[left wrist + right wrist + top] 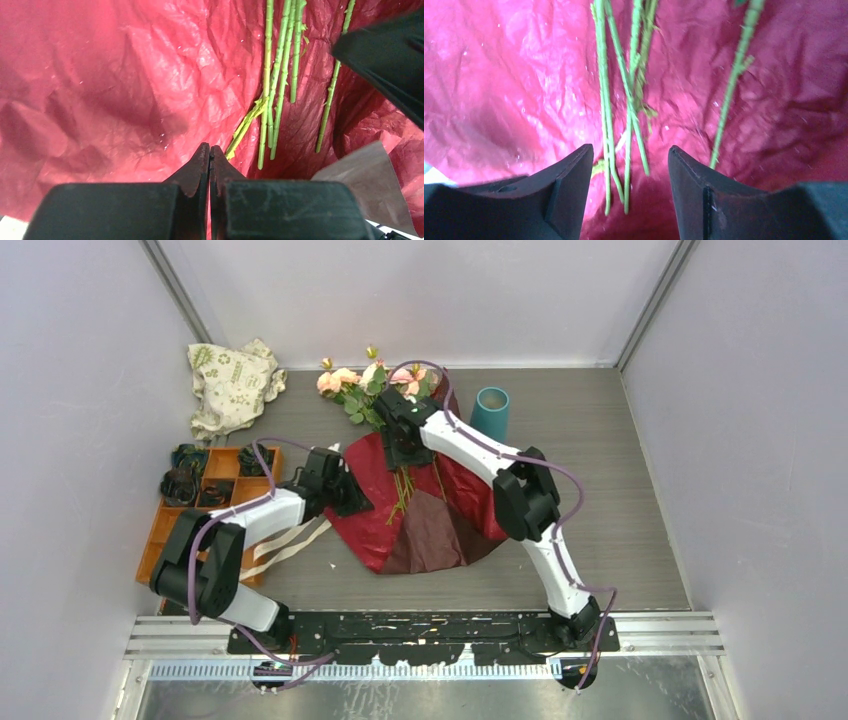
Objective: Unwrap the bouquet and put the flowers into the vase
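The dark red wrapping paper (440, 525) lies spread flat on the table. The flowers lie on it, with pink and peach heads (370, 385) at the back and green stems (403, 490) pointing toward me. My right gripper (405, 452) hovers over the stems. In the right wrist view it stands open (630, 148), with several stems (604, 100) below the gap and one stem (731, 90) off to the right. My left gripper (352, 498) is at the paper's left edge, its jaws shut (210, 150) tip to tip over the red paper (125, 90). The teal vase (490, 412) stands upright behind the paper.
A cream ribbon (290, 540) lies loose beside the left arm. An orange tray (165, 530) with dark rosettes sits at the left, and a white printed cloth bag (232, 385) at the back left. Grey walls close in on three sides.
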